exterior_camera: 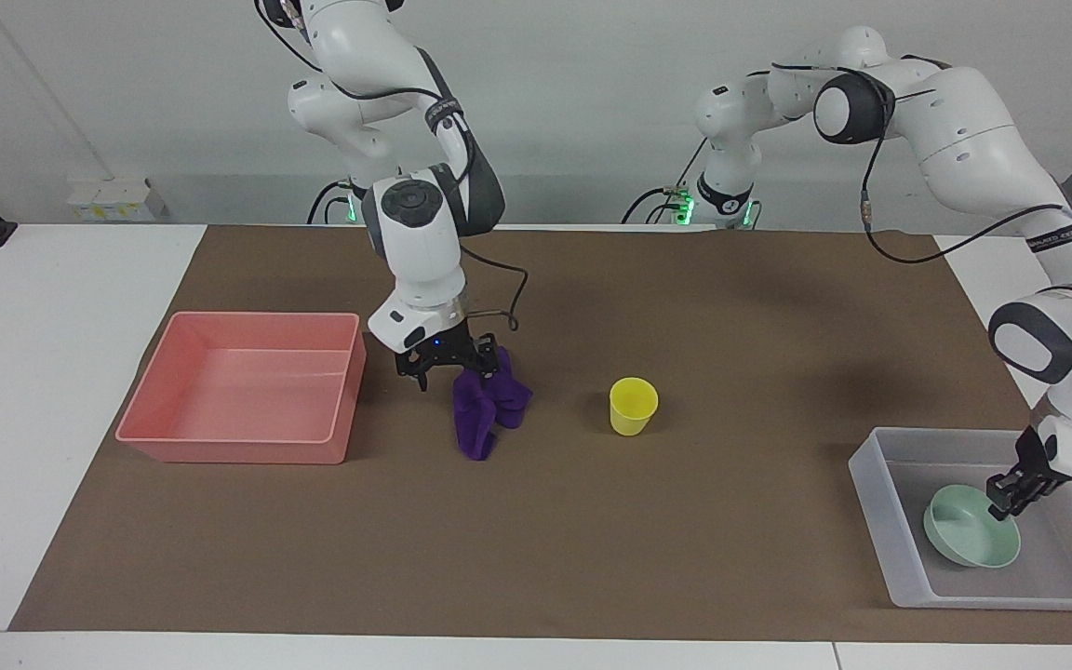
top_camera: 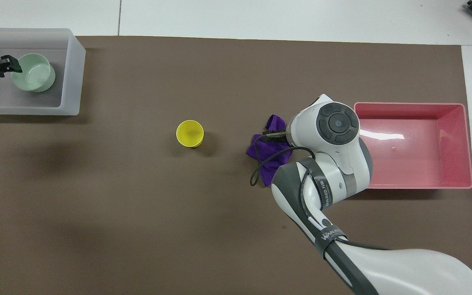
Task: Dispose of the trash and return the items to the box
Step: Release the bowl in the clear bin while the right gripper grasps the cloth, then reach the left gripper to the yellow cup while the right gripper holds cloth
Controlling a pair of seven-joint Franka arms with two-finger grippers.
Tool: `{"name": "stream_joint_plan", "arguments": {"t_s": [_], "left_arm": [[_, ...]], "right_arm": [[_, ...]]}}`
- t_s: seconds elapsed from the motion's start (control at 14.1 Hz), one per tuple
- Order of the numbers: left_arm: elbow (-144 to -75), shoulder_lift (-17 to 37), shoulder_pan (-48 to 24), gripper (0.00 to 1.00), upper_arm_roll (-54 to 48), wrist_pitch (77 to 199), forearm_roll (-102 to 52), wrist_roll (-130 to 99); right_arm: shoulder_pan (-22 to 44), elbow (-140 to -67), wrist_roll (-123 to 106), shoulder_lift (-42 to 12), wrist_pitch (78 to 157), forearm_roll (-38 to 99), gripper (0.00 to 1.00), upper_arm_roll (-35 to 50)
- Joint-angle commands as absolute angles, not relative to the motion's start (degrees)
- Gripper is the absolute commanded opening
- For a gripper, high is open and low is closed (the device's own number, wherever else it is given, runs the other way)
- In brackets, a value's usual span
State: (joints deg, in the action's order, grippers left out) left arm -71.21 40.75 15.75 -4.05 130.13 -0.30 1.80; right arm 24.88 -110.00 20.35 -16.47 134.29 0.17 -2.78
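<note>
Over the small deep-purple fabric rag [exterior_camera: 488, 402], which lies on the brown-covered bench [exterior_camera: 741, 326] between the pink rectangular plastic tray [exterior_camera: 243, 388] and the small bright-yellow plastic cup [exterior_camera: 633, 406], the right gripper [exterior_camera: 455, 368] hangs low with jaws spread. At the left arm's end, the left gripper [exterior_camera: 1007, 497] is letting go of the rim of the shallow mint-green bowl [exterior_camera: 969, 526], tilted inside the translucent whitish-grey plastic box [exterior_camera: 880, 521].
</note>
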Motion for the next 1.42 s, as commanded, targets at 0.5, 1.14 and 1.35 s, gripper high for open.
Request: {"name": "stream_joint_plan", "arguments": {"t_s": [0.5, 1.14, 1.35], "left_arm": [[-93.7, 15.7, 1.4, 1.00, -3.6, 123.9, -0.4, 1.3], [-102.4, 14.1, -17.0, 1.00, -3.6, 127.3, -0.4, -10.8], [-108.2, 14.6, -21.1, 0.94, -3.6, 133.9, -0.4, -14.1]], "right_arm": [[25.4, -116.8, 19.3, -17.3, 143.5, 1.1, 1.00, -1.3], [26.8, -116.1, 25.0, -17.1, 141.1, 1.1, 0.00, -1.3], [26.5, -113.6, 26.4, -14.6, 135.8, 1.2, 0.00, -1.3]]}}
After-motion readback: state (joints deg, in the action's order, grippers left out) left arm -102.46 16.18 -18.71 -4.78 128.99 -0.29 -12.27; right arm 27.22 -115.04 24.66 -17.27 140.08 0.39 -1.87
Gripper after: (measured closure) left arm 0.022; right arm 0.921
